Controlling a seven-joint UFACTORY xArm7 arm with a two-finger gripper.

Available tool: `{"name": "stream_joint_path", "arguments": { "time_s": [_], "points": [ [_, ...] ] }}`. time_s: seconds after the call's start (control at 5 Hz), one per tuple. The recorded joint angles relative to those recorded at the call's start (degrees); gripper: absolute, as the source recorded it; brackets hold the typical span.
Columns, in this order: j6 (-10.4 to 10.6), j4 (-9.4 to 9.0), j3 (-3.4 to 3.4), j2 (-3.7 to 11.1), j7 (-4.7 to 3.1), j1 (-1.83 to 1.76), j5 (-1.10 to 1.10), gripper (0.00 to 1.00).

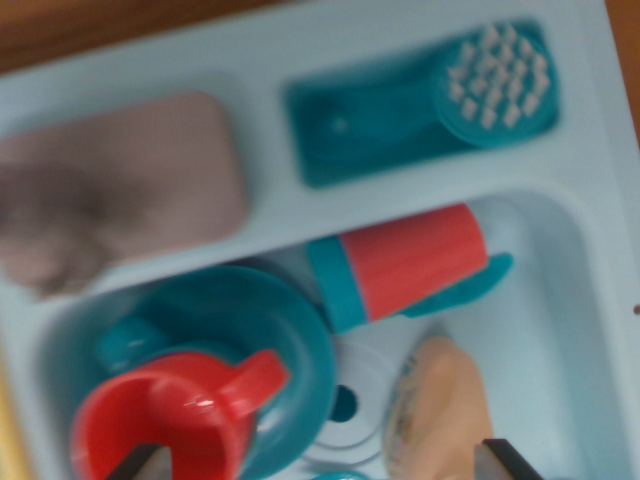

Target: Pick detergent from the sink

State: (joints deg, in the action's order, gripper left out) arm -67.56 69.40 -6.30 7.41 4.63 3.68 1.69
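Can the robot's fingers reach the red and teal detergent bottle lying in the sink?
Probably yes. The detergent bottle lies on its side in the sink with nothing on top. The red cup and plate sit close beside it, so space is tight.

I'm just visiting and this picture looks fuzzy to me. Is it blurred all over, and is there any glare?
In the wrist view, everything is softly blurred, most heavily the pinkish faucet base at the wrist view's left; the detergent bottle shows smeared edges; a small bright glint sits on the red cup; lighting is otherwise even.
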Motion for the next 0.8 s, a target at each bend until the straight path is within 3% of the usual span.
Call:
{"name": "stream_joint_path", "arguments": {
  "time_s": [0.2, 0.4, 0.6, 0.8],
  "points": [
    [2.58, -2.54, -0.52, 0.67, 0.56, 0.6, 0.01, 0.0],
    [2.58, -2.54, -0.52, 0.67, 0.56, 0.6, 0.01, 0.0],
    [5.01, -4.93, -1.01, 1.3, 1.1, 1.17, 0.02, 0.0],
    [5.01, -4.93, -1.01, 1.3, 1.1, 1.17, 0.02, 0.0]
  ]
}}
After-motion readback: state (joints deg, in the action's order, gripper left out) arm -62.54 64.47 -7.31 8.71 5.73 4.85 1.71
